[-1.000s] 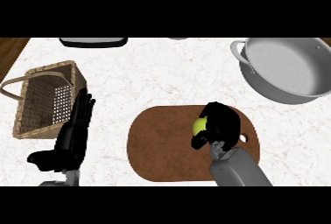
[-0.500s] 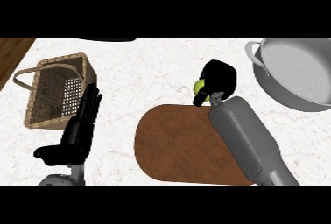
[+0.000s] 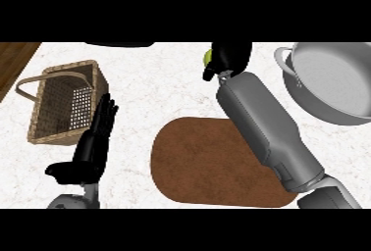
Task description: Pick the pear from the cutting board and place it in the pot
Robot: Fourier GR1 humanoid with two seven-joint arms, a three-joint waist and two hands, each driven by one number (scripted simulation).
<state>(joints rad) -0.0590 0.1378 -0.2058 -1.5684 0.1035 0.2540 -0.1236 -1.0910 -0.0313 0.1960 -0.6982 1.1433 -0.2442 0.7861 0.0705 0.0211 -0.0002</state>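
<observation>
Fingers [image 3: 233, 53] of right hand [image 3: 229, 58] curled down around pear [image 3: 207, 56], clamped on it. Only a yellow-green sliver of the fruit showing at 9 o'clock of the hand; rest hidden behind black fingers. Smooth skin, no stem visible, shape not readable.

Pear off the cutting board [image 3: 217, 164], carried high over the counter [image 3: 159, 88], at 12 o'clock of the board and well apart from it. Pot [image 3: 334, 81] at 3 o'clock of the hand, near but not under it; grey, wide-mouthed, handle loop on the near rim, inside showing nothing.

Step in hand, by judgement: transport. Pick done, placement not yet.

Next move likely calls for travel toward 3 o'clock, past the pot's rim and handle, until the fruit sits over the open mouth; then lowering and opening the fingers. Risk: clipping the rim on the way across.

Grey right forearm [image 3: 268, 127] running from 5 o'clock up across the board's right edge.

Left hand [image 3: 92, 142] at 9 o'clock of the board, fingers straight, holding nothing, lying along the right side of a wicker basket [image 3: 62, 105].
</observation>
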